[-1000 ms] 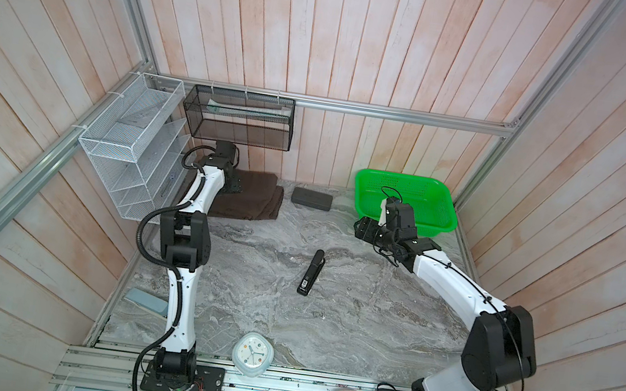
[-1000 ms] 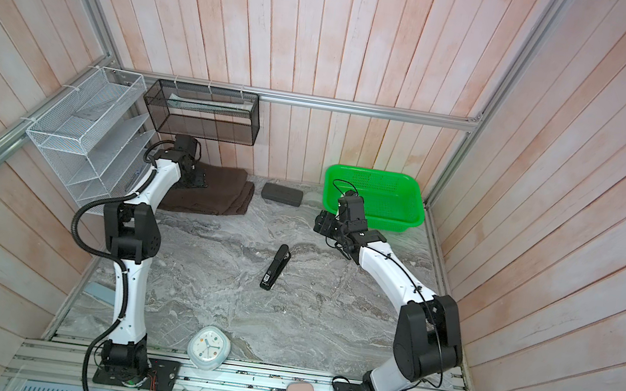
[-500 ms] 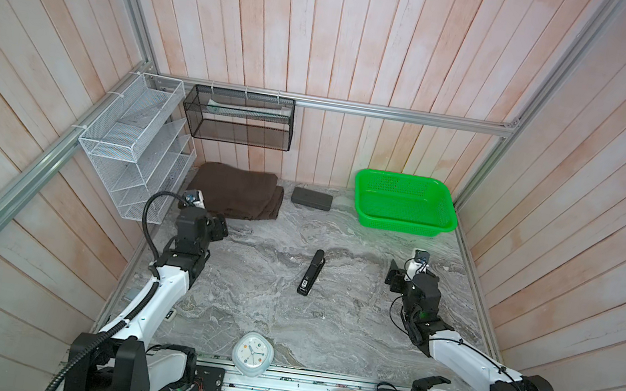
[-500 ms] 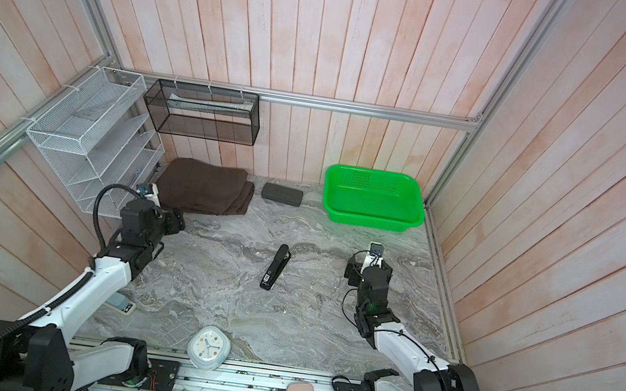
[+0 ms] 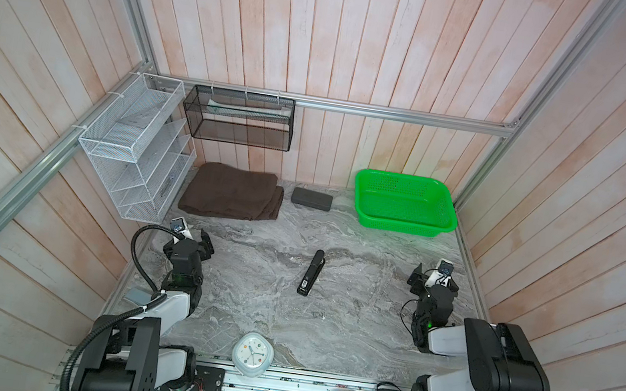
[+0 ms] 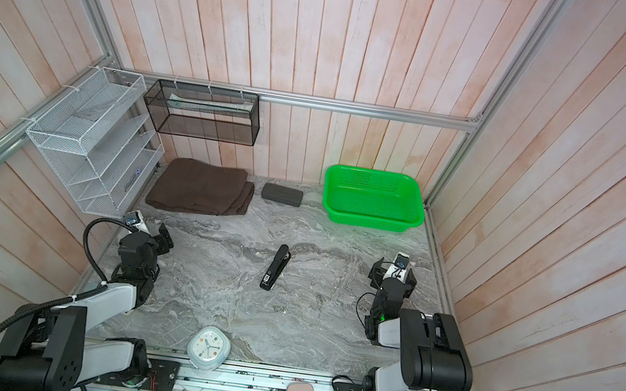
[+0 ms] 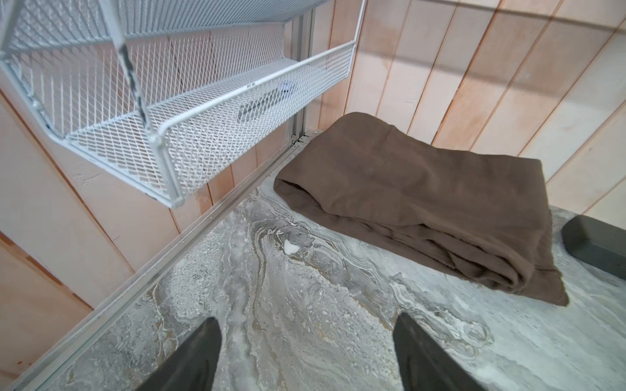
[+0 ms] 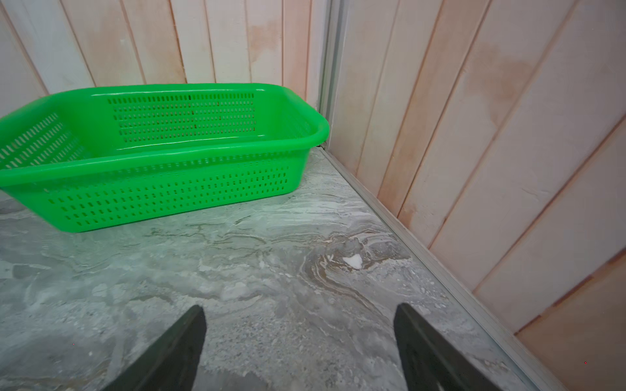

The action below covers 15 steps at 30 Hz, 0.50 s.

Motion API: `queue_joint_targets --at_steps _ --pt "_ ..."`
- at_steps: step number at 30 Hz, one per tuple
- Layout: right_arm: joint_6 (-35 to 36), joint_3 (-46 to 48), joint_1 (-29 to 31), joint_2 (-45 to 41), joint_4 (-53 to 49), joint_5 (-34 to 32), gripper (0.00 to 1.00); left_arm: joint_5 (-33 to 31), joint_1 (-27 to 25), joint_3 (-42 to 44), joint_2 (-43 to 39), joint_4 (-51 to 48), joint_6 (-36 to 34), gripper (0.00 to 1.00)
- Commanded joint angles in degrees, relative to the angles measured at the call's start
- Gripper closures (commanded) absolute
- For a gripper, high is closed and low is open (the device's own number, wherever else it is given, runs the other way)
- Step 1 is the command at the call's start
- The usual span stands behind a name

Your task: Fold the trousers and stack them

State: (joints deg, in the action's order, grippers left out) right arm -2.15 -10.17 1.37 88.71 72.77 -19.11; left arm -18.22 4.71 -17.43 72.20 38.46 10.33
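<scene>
Finds the trousers (image 5: 232,193) (image 6: 199,188) folded into a thick chocolate-brown rectangle at eleven o'clock on the counter (image 5: 327,316), in the far corner beneath the white wire rack (image 5: 131,161) and the black mesh shelf (image 5: 238,118), as seen in both top views. Shows, in the left wrist view, stacked layers along the bundle's edge, the lowest layer sticking out past the ones above it. Puts the dark grey case (image 5: 311,199) at twelve o'clock, just beside the three o'clock side of the bundle, with a strip of counter between the two. Places the green basket (image 5: 403,225), slotted along its walls, at one o'clock against the far wall, well apart from the cloth. Leaves a black stapler (image 5: 311,272) lying flat near the centre, running roughly from twelve to six, and a white clock (image 5: 253,355) at six o'clock on the near edge. Sets the left hand (image 5: 207,241) at nine o'clock, low over the counter and near the trousers without touching them, with both fingers (image 7: 189,355) spread wide and only bare marbled surface between them in the left wrist view. Sets the right hand (image 5: 432,284) at three o'clock, close to the side rail (image 8: 440,270), likewise spread wide over bare counter, pinching nothing, with the basket ahead of it toward twelve o'clock in the right wrist view.
</scene>
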Motion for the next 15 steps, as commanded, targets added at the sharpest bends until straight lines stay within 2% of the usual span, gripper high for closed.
queue_joint_targets --at_steps 1,3,5,7,8,9,11,15 --pt "-0.54 -0.98 -0.58 -0.77 2.80 5.14 0.08 2.20 0.21 2.53 3.53 13.56 0.03 0.18" --pt "-1.55 -2.89 -1.96 -1.92 -2.30 7.64 0.02 4.51 0.29 2.22 4.96 14.40 1.13 0.19" --pt "-1.64 -2.91 -2.06 -1.67 -2.01 7.67 0.02 6.13 0.06 3.04 10.51 23.80 0.46 0.19" --pt "-1.54 -3.01 -1.99 -1.83 -2.43 7.77 0.02 6.32 -3.42 0.09 10.77 17.94 -3.70 0.19" --pt "-1.54 -3.01 -2.02 -1.79 -2.35 7.70 0.02 6.37 -4.52 0.34 13.32 22.95 -5.48 0.19" --pt "-1.54 -3.01 -2.07 -1.80 -2.37 7.70 0.02 8.35 -4.71 0.40 15.20 24.47 -7.10 0.20" --pt "-1.59 -3.01 -2.05 -1.78 -2.37 7.71 0.02 8.43 -5.04 2.07 16.27 27.62 -7.43 0.19" --pt "-1.55 -3.09 -2.04 -1.88 -2.55 7.73 0.02 8.17 -5.11 1.67 16.34 26.94 -7.31 0.17"
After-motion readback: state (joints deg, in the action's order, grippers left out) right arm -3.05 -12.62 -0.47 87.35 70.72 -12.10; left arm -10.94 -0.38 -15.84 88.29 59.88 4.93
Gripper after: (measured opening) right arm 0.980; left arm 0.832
